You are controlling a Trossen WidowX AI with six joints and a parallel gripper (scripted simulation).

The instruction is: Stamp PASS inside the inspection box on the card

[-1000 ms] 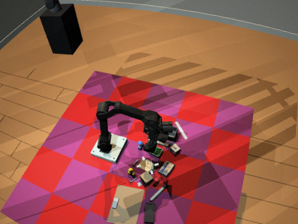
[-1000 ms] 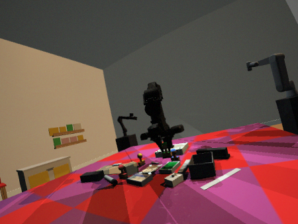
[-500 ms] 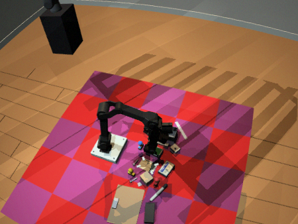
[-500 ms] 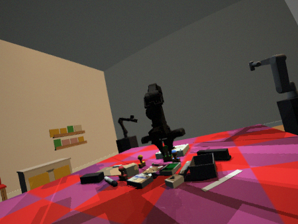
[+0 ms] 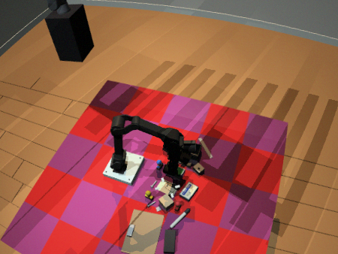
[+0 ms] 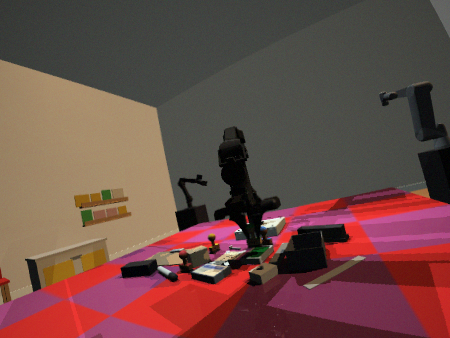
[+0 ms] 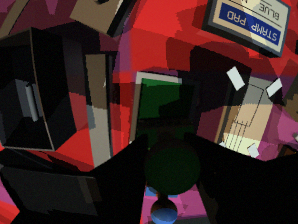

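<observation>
Wrist view first: we have the stamp with the round dark-green knob (image 7: 172, 167) held between the fingers (image 5: 174, 173) (image 6: 253, 241), which stand narrow around it, the knob facing our camera. It sits at the near edge of the green ink pad in its pale-rimmed case (image 5: 181, 171) (image 6: 260, 254) (image 7: 167, 97); we cannot tell whether its face touches the ink. We take it for the PASS stamp, though its lettering is hidden.

Inking looks to be the step in hand. Once the face is evenly wetted, we should raise it straight up, clear the rim and carry it to the pale card with fine printed outlines (image 5: 165, 185) (image 6: 232, 257) (image 7: 255, 107), just beside the pad. There we need to square it over the inspection box and press once; a slide or a tilt would smear the print.

Near the held stamp stands one with a blue ball knob (image 5: 159, 162) (image 6: 263, 229) (image 7: 164, 212). Beyond the card lies the flat blue-labelled STAMP PAD box (image 5: 188, 192) (image 6: 211, 272) (image 7: 252, 25). On the pad's other side, the black open-topped bin (image 6: 306, 257) (image 7: 42, 95) stands apart on the worktop.
</observation>
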